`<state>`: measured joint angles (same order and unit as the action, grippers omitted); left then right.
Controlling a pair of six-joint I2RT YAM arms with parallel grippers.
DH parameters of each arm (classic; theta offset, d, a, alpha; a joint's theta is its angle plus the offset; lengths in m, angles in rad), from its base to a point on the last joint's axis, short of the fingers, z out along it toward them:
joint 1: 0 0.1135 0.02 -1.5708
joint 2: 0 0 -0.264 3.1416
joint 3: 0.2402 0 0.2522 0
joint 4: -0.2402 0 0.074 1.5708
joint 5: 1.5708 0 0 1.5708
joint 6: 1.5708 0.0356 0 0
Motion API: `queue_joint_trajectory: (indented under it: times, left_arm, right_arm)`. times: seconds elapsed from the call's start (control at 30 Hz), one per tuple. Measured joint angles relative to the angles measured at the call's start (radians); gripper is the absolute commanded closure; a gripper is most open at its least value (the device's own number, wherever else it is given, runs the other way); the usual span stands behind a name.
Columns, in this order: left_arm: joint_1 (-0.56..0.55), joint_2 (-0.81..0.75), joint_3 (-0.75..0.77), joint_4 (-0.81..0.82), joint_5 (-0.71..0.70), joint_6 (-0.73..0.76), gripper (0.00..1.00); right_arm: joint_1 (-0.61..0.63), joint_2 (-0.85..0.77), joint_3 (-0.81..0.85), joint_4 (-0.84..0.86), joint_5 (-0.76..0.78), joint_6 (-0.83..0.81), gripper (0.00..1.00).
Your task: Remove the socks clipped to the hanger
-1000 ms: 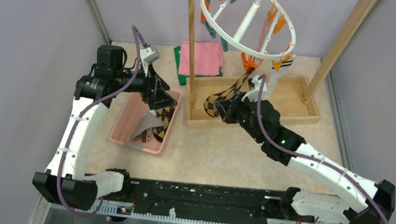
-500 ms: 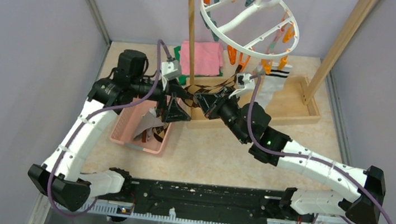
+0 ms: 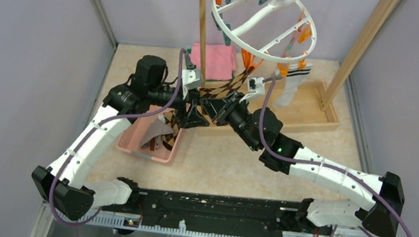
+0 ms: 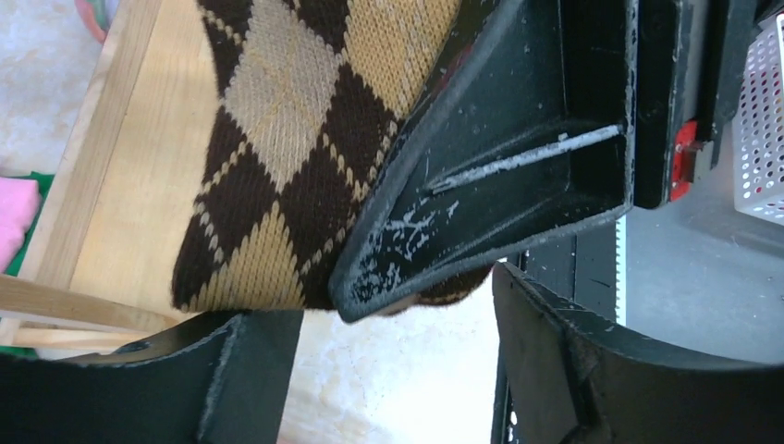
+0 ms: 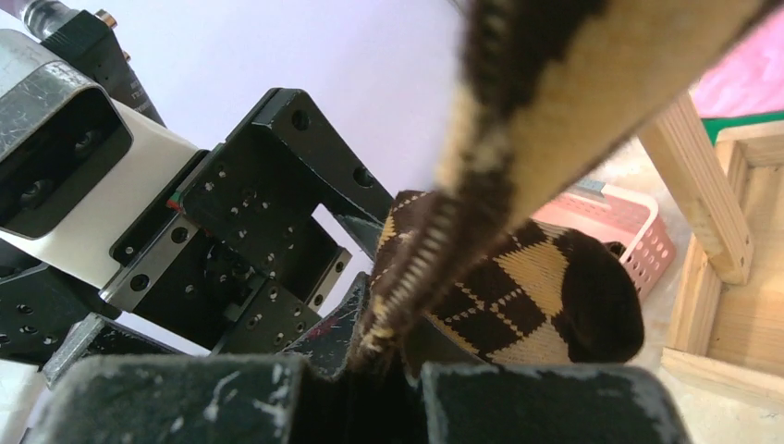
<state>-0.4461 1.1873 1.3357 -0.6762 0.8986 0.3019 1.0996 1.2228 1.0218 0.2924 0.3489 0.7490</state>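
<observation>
The white ring hanger hangs from the wooden rack's top bar. A brown-and-tan argyle sock stretches taut from an orange clip down to my right gripper, which is shut on its lower part. My left gripper is open and empty right beside the right gripper; in the left wrist view its jaws stand apart just below the sock and the right finger. A white sock with a dark-striped cuff hangs from the hanger's right side.
A pink basket at the left holds argyle socks. Folded pink and green cloths lie behind the rack. The wooden rack post and its tray base stand close to both grippers.
My left gripper has moved right from above the basket to beside the right gripper. The right gripper has pulled the argyle sock left and the hanger ring has swung.
</observation>
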Motion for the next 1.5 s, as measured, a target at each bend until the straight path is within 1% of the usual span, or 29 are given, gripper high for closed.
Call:
queue_joint_trajectory:
  times: [0.1, 0.2, 0.23, 0.27, 0.3, 0.33, 0.37, 0.43, 0.5, 0.57, 0.63, 0.67, 0.77, 0.8, 0.83, 0.87, 1.03, 1.13, 1.23, 1.33, 1.5]
  left_arm:
    - [-0.01, 0.002, -0.007, 0.008, -0.017, 0.0, 0.26]
    - [-0.014, 0.002, -0.01, 0.037, -0.052, -0.001, 0.22]
    - [-0.015, 0.002, -0.01, 0.045, -0.06, 0.0, 0.22]
    - [-0.015, 0.002, -0.01, 0.054, -0.071, 0.0, 0.26]
    - [-0.016, 0.002, -0.01, 0.06, -0.079, -0.001, 0.31]
    - [-0.017, 0.002, -0.01, 0.067, -0.085, -0.001, 0.4]
    - [-0.019, 0.002, -0.011, 0.07, -0.09, -0.002, 0.54]
    - [-0.023, 0.001, -0.012, 0.07, -0.098, -0.006, 0.74]
    - [-0.029, -0.002, -0.017, 0.068, -0.114, 0.002, 0.86]
    - [-0.026, -0.003, -0.022, 0.071, -0.119, 0.003, 0.94]
    - [-0.026, -0.007, -0.031, 0.072, -0.134, 0.005, 1.0]
    - [-0.026, -0.01, -0.035, 0.073, -0.137, 0.004, 1.0]
    - [-0.03, -0.016, -0.042, 0.079, -0.167, 0.006, 1.0]
    - [-0.03, -0.018, -0.042, 0.085, -0.18, 0.006, 1.0]
    - [-0.03, -0.018, -0.042, 0.093, -0.19, 0.006, 1.0]
    - [-0.029, -0.018, -0.042, 0.1, -0.201, 0.005, 1.0]
    - [-0.029, -0.019, -0.042, 0.112, -0.239, -0.017, 1.0]
    - [-0.029, -0.018, -0.04, 0.117, -0.247, -0.036, 1.0]
    - [-0.029, -0.018, -0.034, 0.119, -0.252, -0.054, 1.0]
    - [-0.03, -0.018, -0.031, 0.126, -0.259, -0.073, 1.0]
    - [-0.034, -0.018, -0.031, 0.132, -0.26, -0.095, 1.0]
  right_arm:
    - [0.0, 0.007, 0.0, -0.002, -0.015, 0.022, 1.0]
    - [0.0, 0.007, 0.0, -0.002, -0.025, 0.047, 1.0]
    - [0.0, 0.007, 0.0, -0.004, -0.028, 0.056, 1.0]
    - [0.0, 0.007, 0.0, -0.005, -0.03, 0.067, 1.0]
    - [0.0, 0.007, 0.0, -0.007, -0.032, 0.074, 1.0]
    - [0.0, 0.007, 0.0, -0.008, -0.035, 0.085, 1.0]
    - [0.0, 0.007, 0.0, -0.007, -0.035, 0.093, 1.0]
    - [-0.003, 0.007, 0.0, -0.004, -0.029, 0.109, 1.0]
    - [-0.007, 0.007, 0.0, -0.002, -0.022, 0.12, 1.0]
    - [-0.008, 0.003, 0.001, -0.002, -0.017, 0.122, 1.0]
    - [-0.008, 0.002, 0.001, -0.011, -0.012, 0.126, 0.86]
    - [-0.008, -0.001, 0.001, -0.018, -0.011, 0.126, 0.77]
    - [-0.007, -0.019, -0.001, -0.04, -0.011, 0.131, 0.45]
    - [-0.004, -0.034, -0.002, -0.057, -0.01, 0.127, 0.37]
    - [-0.002, -0.056, -0.009, -0.072, -0.009, 0.125, 0.32]
    - [0.0, -0.079, -0.016, -0.091, -0.003, 0.126, 0.29]
    - [0.005, -0.228, -0.06, -0.253, 0.069, 0.123, 0.22]
    - [0.005, -0.326, -0.082, -0.355, 0.142, 0.105, 0.21]
    - [0.005, -0.382, -0.084, -0.399, 0.216, 0.042, 0.21]
    - [0.005, -0.375, -0.044, -0.416, 0.289, -0.076, 0.21]
    - [0.005, -0.241, 0.121, -0.363, 0.366, -0.3, 0.22]
